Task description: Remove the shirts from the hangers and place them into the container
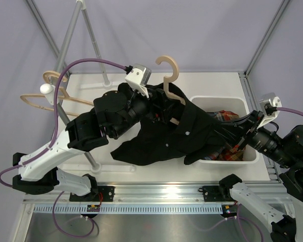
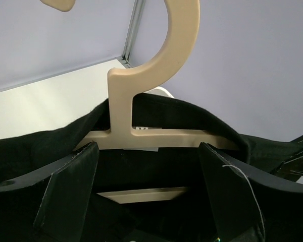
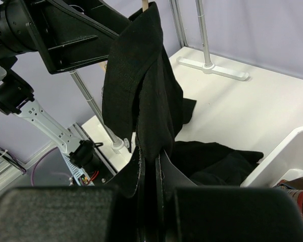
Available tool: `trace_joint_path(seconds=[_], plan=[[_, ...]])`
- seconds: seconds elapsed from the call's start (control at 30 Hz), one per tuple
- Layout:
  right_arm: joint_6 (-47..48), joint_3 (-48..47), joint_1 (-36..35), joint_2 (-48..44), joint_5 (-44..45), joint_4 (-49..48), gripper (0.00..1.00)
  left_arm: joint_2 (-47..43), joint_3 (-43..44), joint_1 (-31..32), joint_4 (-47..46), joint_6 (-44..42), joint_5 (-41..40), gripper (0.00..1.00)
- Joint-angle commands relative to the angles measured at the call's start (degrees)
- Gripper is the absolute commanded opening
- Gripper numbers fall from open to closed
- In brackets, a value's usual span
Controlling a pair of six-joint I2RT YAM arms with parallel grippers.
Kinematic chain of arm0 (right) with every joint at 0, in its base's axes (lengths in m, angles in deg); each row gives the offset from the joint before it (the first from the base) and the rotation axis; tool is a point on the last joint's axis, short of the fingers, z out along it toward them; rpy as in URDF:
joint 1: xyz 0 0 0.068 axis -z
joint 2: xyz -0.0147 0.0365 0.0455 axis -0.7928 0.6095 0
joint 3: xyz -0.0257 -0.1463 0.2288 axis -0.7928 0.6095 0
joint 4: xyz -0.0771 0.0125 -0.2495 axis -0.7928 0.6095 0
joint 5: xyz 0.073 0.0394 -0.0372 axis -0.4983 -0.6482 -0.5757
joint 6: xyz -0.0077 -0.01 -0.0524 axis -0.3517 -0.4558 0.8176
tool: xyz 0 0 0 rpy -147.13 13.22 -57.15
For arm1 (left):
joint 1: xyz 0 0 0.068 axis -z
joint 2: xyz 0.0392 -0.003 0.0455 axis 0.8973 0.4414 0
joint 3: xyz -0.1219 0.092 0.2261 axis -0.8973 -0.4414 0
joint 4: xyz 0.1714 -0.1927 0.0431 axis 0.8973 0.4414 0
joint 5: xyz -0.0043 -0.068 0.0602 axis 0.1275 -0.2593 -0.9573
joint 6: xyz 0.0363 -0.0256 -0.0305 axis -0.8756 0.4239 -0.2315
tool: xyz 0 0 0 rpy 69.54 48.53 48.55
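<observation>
Shirt point(image 1: 164, 136) — black — pinched in right gripper point(image 3: 150, 164); left gripper point(image 2: 149, 186) spread wide around its hanger point(image 2: 141, 108).

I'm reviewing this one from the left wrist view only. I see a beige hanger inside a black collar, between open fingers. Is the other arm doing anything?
Observer: Yes. The right gripper is shut on the black shirt, pinching a fold of its fabric.
Operator: Is the plaid shirt already done?
Observer: It lies inside the white container, partly under the black shirt's hem.
Operator: And its hanger?
Observer: An empty hanger hangs at the grey rail, far left.
Operator: Is my gripper gripping the hanger?
Observer: The left gripper is open around the hanger in the shirt.
</observation>
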Motion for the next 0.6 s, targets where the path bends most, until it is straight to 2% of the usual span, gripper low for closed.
trace_joint_path(seconds=[0.0,0.57], plan=[[-0.13,-1.59,-0.11,-0.64,-3.76,-3.5,0.0,0.14,2.87,-0.19,-2.47,-0.89,-0.45,0.84],[-0.39,-0.8,-0.02,-1.43,-5.87,-3.33,0.0,0.05,2.7,-0.19,-2.73,-1.77,-1.51,0.84]])
